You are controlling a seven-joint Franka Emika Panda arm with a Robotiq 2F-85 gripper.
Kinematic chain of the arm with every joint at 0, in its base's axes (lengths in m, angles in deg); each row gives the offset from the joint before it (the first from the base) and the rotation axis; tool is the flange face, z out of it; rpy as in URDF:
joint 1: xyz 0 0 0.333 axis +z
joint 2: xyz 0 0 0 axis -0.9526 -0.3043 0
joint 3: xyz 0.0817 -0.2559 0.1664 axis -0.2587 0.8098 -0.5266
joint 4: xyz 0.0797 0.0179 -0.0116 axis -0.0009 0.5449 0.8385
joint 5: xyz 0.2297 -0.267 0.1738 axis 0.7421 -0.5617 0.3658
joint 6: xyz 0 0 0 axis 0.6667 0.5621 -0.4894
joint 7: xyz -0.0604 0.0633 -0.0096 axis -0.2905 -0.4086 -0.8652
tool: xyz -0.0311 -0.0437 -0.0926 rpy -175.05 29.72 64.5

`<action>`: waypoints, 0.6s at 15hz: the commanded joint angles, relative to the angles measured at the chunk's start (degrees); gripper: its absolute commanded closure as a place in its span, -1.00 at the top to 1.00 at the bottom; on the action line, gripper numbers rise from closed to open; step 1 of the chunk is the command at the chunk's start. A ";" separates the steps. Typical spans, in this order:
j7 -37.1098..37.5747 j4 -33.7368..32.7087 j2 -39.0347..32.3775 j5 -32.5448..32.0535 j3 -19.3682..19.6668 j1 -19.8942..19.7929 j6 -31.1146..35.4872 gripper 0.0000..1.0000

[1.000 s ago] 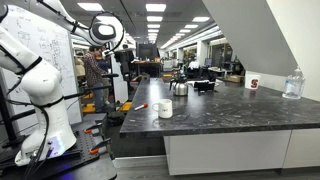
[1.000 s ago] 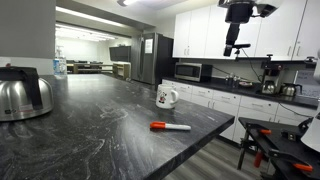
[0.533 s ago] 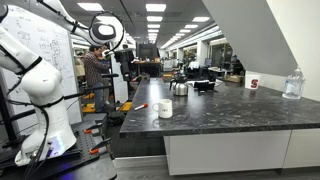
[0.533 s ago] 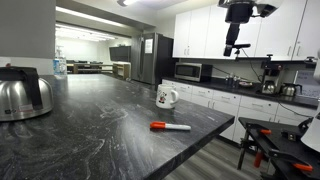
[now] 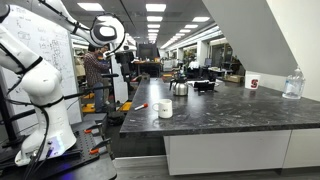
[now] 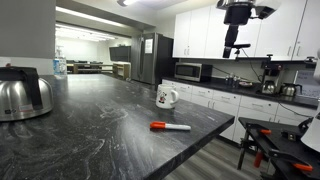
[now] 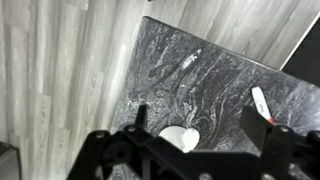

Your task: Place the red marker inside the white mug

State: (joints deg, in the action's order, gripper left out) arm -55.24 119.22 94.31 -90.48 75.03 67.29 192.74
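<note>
Wrist view: the gripper (image 7: pixel 203 128) hangs above the counter (image 7: pixel 200 70), jaws spread and empty. The red marker (image 7: pixel 260 104) lies on the counter at 2 o'clock, its axis apparently 11-to-5. The white mug (image 7: pixel 178 138) stands at 8 o'clock.

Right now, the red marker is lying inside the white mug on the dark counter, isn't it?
Not quite. The red marker lies flat on the dark counter, apart from the white mug, not inside it. You can see this in an exterior view.
</note>
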 commanded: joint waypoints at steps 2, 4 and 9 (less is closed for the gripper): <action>-3.61 -3.54 -8.98 0.52 1.09 2.44 3.86 1.00; -4.15 -5.74 -14.17 0.00 0.61 3.13 6.58 1.00; -7.98 -13.84 -29.99 1.22 0.97 5.78 13.19 1.00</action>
State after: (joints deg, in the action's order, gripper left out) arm -59.46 110.78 72.30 -90.41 75.06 71.76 204.78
